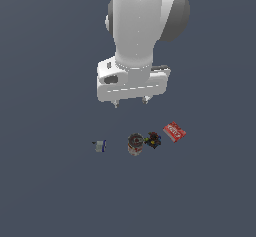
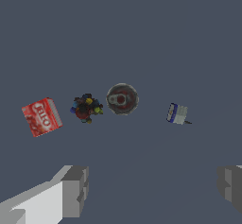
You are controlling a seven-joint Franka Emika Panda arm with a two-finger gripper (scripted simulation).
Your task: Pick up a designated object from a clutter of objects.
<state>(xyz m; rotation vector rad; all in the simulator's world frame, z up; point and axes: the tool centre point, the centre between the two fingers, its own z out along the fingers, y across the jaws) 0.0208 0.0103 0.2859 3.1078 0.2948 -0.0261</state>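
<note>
The designated object [image 1: 100, 145] is a tiny pale grey-white cylinder with a dark blue band, lying alone toward the exterior view's left of the clutter; it also shows in the wrist view [image 2: 177, 114]. The rest of the clutter lies in a row: a round dark can [image 1: 135, 144] [image 2: 122, 99], a black multicoloured lump [image 1: 152, 140] [image 2: 86, 108] and a flat red packet [image 1: 174, 132] [image 2: 41, 117]. My gripper [image 1: 130, 101] [image 2: 153, 187] hangs high above the row, open and empty, its grey fingers [image 2: 75, 190] spread wide.
The objects lie on a plain dark grey-blue floor [image 1: 50, 191]. The can and the lump nearly touch. The grey-white piece lies apart from the can with a gap between them.
</note>
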